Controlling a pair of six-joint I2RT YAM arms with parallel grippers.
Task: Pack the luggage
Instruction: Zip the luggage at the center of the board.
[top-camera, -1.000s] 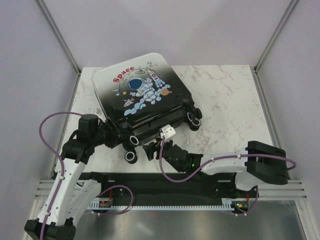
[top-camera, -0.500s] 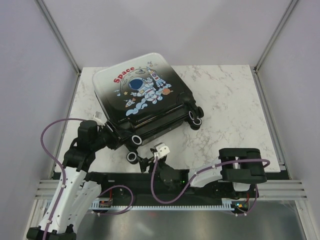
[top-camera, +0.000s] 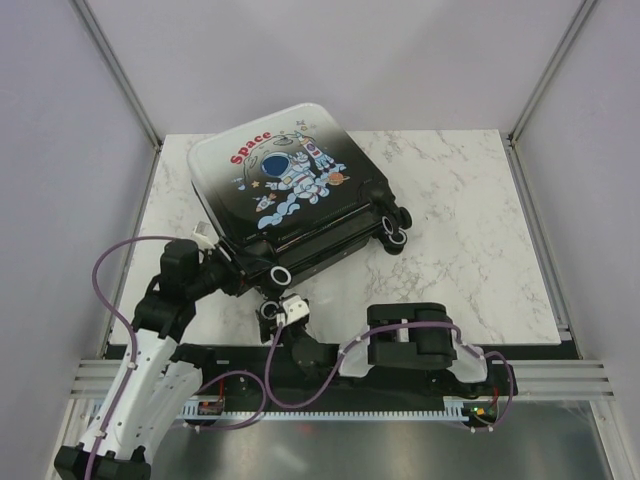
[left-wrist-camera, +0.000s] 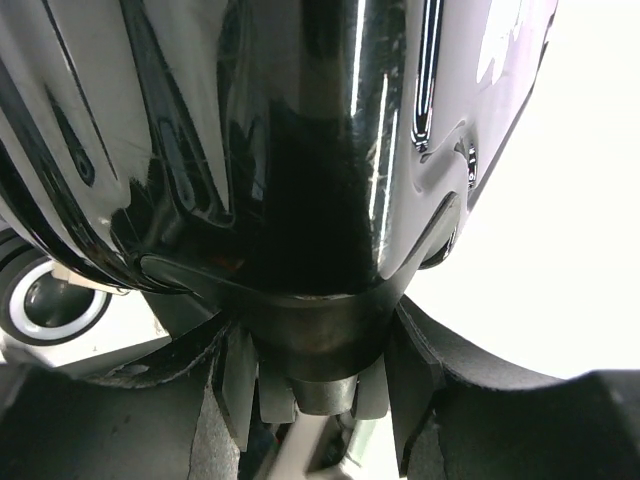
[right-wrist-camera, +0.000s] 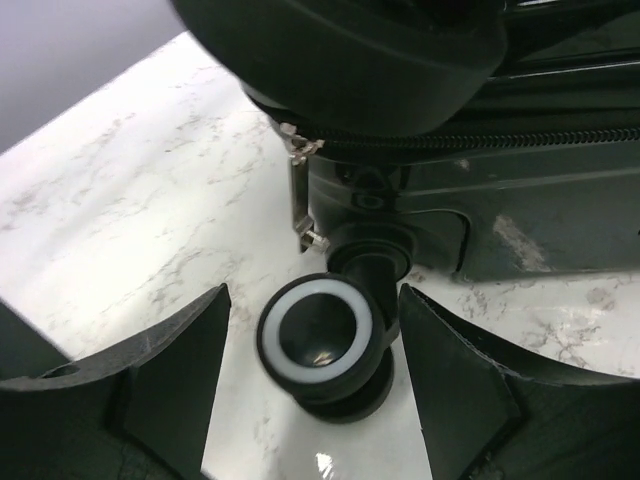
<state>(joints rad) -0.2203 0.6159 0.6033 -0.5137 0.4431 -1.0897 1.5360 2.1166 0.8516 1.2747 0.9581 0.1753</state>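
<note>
Overhead, the luggage (top-camera: 290, 190) lies closed, print up, on the far-left part of the marble table (top-camera: 470, 230). Only the wrist views show the grips: the left gripper (left-wrist-camera: 320, 365), half-spread, pinches its black near corner, while the right gripper (right-wrist-camera: 312, 300) stands wide around a wheel (right-wrist-camera: 318, 340) without touching it.

Black luggage (right-wrist-camera: 500, 215) wheel (right-wrist-camera: 320, 340) on marble table (right-wrist-camera: 150, 200), between spread right claw (right-wrist-camera: 312, 325) fingers, zipper (right-wrist-camera: 480, 140) above
</note>
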